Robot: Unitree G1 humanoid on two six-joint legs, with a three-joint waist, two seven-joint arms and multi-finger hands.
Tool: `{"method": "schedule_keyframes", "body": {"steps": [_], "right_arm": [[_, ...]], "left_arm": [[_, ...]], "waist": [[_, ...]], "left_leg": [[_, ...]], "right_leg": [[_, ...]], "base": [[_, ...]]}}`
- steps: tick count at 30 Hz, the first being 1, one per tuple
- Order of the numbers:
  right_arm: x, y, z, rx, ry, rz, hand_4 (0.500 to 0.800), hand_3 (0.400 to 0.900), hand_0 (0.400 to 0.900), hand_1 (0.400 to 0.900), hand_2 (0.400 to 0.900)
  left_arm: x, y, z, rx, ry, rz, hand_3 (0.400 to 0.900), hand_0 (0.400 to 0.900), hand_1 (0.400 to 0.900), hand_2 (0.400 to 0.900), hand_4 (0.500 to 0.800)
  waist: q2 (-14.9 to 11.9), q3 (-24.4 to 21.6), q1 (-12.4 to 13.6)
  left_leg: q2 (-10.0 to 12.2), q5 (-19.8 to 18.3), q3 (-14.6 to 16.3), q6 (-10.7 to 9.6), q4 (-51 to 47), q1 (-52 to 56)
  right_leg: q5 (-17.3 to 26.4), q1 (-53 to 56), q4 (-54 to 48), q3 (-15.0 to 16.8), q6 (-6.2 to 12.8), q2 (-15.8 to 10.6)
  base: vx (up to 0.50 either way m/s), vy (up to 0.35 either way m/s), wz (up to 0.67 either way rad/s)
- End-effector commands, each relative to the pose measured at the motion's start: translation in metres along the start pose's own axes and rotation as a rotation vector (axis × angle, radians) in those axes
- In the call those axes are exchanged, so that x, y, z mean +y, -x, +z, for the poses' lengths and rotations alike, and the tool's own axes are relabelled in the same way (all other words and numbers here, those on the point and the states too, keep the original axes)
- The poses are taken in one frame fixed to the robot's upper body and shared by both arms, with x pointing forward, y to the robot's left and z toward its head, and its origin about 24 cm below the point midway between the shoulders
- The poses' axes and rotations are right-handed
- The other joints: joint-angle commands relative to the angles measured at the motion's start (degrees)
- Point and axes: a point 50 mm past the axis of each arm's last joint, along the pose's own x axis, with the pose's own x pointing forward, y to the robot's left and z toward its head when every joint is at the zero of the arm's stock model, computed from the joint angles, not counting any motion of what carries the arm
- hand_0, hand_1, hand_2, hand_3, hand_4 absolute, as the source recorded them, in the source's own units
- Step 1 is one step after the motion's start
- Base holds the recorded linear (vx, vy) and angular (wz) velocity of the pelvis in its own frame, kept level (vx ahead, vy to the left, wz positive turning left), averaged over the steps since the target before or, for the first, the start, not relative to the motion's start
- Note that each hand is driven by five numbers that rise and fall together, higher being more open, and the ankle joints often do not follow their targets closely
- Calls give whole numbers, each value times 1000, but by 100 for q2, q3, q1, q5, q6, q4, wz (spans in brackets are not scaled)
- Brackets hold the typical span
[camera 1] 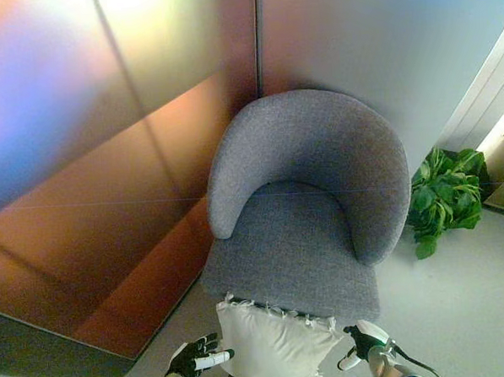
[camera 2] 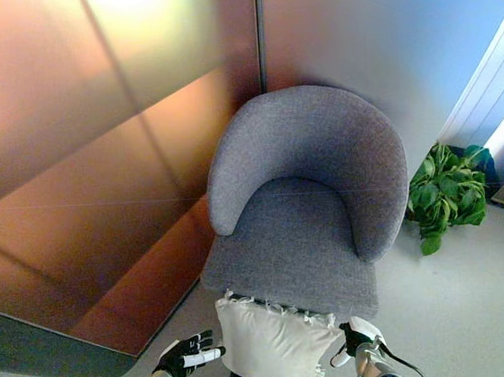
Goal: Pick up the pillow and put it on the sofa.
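Observation:
A white pillow [camera 1: 273,346] with a fringed top edge is held up at the bottom of the view, its top edge level with the front of the grey sofa's seat [camera 1: 293,254]. The sofa is a rounded grey armchair with a curved back, and nothing lies on its seat. My left hand [camera 1: 197,357] presses against the pillow's left side with its fingers spread. On the pillow's right corner sits my right hand [camera 1: 361,340], fingers fairly straight against the cloth. The pillow's lower part is cut off by the view's edge.
A brown panelled wall [camera 1: 109,204] runs along the left, close to the sofa's left side. A grey wall stands behind the sofa. A green potted plant [camera 1: 445,197] sits on the pale floor to the right of the sofa.

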Motion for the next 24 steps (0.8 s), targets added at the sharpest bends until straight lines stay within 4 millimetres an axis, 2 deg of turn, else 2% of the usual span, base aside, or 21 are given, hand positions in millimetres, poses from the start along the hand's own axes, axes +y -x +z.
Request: {"method": "schedule_keyframes", "body": {"steps": [1,14,24], "right_arm": [[-48,-9,18,-76,47,-157,800,900,900,900,900],[-48,-9,16,-76,50,-162,800,900,900,900,900],[-70,-12,26,-94,72,-231,800,900,900,900,900]], "left_arm": [[0,-12,46,-145,-71,-21,900,900,900,900,800],[1,-11,47,-154,-66,5,900,900,900,900,800],[-6,-15,62,-212,-69,0,900,900,900,900,800]], "waist": [[-115,64,145],[-96,128,180],[50,431,253]], "left_leg": [[-60,-672,60,-32,18,278],[-73,-661,11,-28,29,237],[-141,-560,-162,-18,79,-90]], "right_leg": [[-15,-339,396,18,331,-218],[-27,-372,426,-12,327,-228],[-7,-724,557,-53,282,-297]], "base": [[0,0,0],[18,-5,1],[-10,-2,5]]}}
